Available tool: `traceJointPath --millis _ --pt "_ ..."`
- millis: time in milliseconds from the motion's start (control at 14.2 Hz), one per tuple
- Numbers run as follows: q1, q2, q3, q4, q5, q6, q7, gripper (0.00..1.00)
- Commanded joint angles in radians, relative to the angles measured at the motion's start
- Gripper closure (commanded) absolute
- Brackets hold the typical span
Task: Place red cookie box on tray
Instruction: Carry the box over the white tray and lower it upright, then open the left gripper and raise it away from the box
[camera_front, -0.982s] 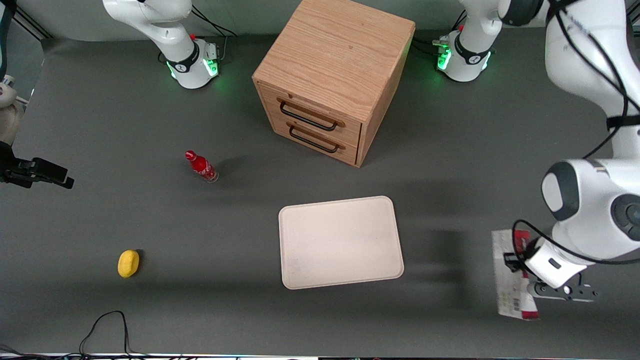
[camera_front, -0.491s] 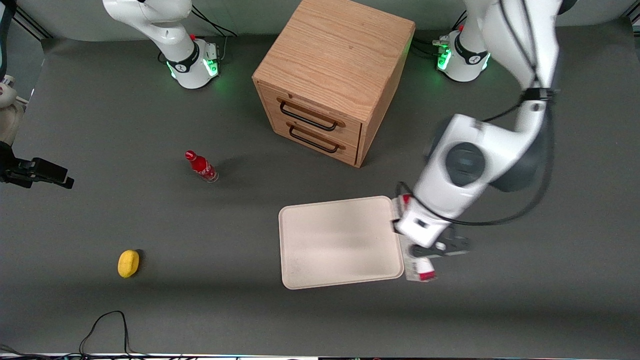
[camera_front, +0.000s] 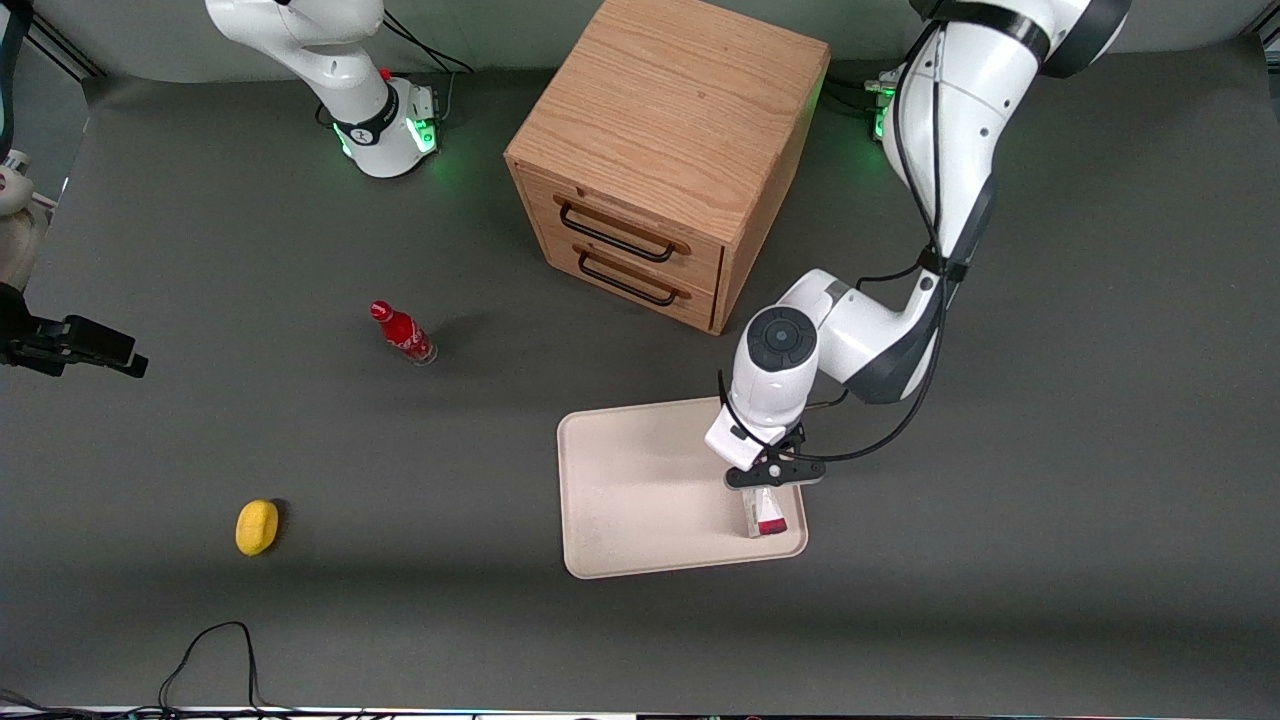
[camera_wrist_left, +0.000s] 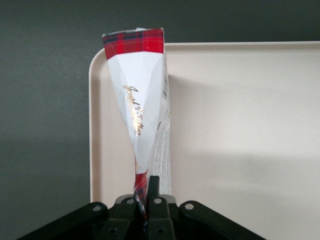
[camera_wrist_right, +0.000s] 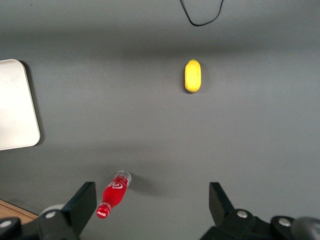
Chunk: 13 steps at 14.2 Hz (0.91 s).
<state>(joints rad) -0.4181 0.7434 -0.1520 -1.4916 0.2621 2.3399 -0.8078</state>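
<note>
Our gripper (camera_front: 764, 487) is clenched on the box (camera_front: 768, 518) right above the tray (camera_front: 640, 500) edge, so a careless release could tip it off the rim.

robot lab bench, not a home. wide dark grey matte counter (camera_front: 1050, 560) carrying two white jointed arms bolted down on round bases lit green (camera_front: 385, 135). black cables (camera_front: 215, 650) trail over the counter edge. staged props sit well apart: light oak two-drawer cabinet with black handles (camera_front: 660, 165), small red bottle (camera_front: 402, 332), yellow lemon-shaped object (camera_front: 257, 526), flat cream-white rectangular tray (camera_front: 640, 500). left arm's black pincer (camera_front: 768, 478), over the tray, grips a long red cookie box with whitish printed face (camera_wrist_left: 140, 107).
</note>
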Motion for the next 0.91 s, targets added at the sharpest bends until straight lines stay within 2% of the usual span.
traceJointPath --millis 0,70,351,491,632,842 --pt "-0.001 -0.010 0.019 -0.003 0.023 0.015 -0.008 0.98" --pt "-0.001 -0.012 0.020 -0.003 0.025 0.015 -0.008 0.01" --pt "0.004 -0.073 0.032 -0.003 -0.006 0.003 -0.019 0.00" --pt "0.010 -0.163 0.077 -0.010 -0.122 -0.051 -0.013 0.00" --pt "0.041 -0.269 0.124 -0.010 -0.217 -0.184 0.024 0.00" --pt "0.111 -0.422 0.181 -0.024 -0.257 -0.432 0.271 0.00"
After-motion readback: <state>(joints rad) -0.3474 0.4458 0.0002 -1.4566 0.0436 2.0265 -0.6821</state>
